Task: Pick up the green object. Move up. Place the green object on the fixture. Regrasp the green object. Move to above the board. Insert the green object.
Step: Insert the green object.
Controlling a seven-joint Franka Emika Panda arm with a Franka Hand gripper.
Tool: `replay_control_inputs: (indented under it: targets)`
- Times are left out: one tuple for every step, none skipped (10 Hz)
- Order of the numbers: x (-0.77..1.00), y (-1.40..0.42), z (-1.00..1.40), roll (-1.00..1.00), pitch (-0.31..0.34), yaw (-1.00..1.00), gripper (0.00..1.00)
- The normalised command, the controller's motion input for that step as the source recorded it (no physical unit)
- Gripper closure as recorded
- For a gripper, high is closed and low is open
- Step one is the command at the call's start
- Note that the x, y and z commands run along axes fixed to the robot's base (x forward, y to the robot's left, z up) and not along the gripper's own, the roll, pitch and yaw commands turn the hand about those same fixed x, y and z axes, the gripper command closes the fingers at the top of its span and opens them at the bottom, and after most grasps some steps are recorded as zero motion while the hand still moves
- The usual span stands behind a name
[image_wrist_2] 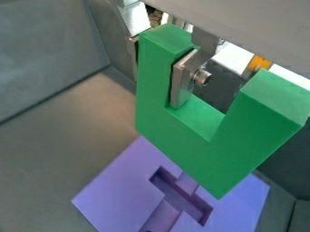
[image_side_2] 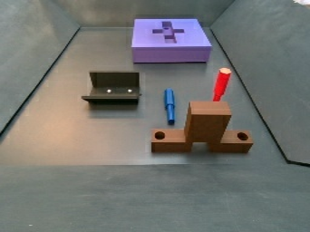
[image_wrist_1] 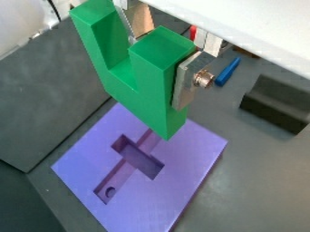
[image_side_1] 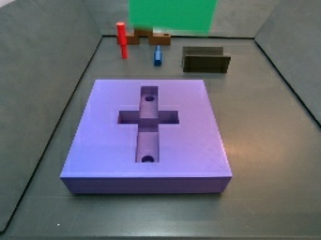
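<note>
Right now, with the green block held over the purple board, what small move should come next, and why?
Probably a short, straight descent. In both wrist views the hand is shut on one prong of the green block, which hangs apart from the board and roughly over its cross-shaped recess. Nothing has entered the recess yet. Exact alignment is hard to judge, so go slowly.

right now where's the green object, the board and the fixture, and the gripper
green object [image_wrist_1: 136,77]: wrist view, front face of block, held above the board.
board [image_side_1: 182,127]: side view, bare top right of cross recess.
fixture [image_side_2: 112,84]: side view, back wall.
gripper [image_wrist_2: 194,77]: wrist view, finger plate on a prong.
</note>
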Motion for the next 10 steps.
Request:
replay_control_inputs:
  targets:
    - [-0.28, -0.05, -1.0, 0.0, -0.107, 0.0, 1.0]
    - [-0.38, -0.07, -0.9, -0.05, -0.123, 0.0, 1.0]
    - [-0.27, 0.0, -0.44, -0.34, -0.07, -0.03, 1.0]
    - [-0.24, -0.1, -0.38, -0.32, -0.144, -0.01, 1.0]
    - [-0.22, -0.15, -0.47, -0.14, -0.334, -0.02, 1.0]
    - [-0.19, -0.24, -0.41, 0.0, -0.34, 0.0, 1.0]
    - [-0.01, -0.24, -0.29, 0.07, -0.227, 0.0, 1.0]
    - [0.13, -0.18, -0.39, 0.1, -0.189, 0.05, 1.0]
    - [0.22, -0.07, -0.2, 0.15, -0.117, 0.08, 1.0]
    - [0.15, -0.06, -0.1, 0.29, -0.01, 0.22, 1.0]
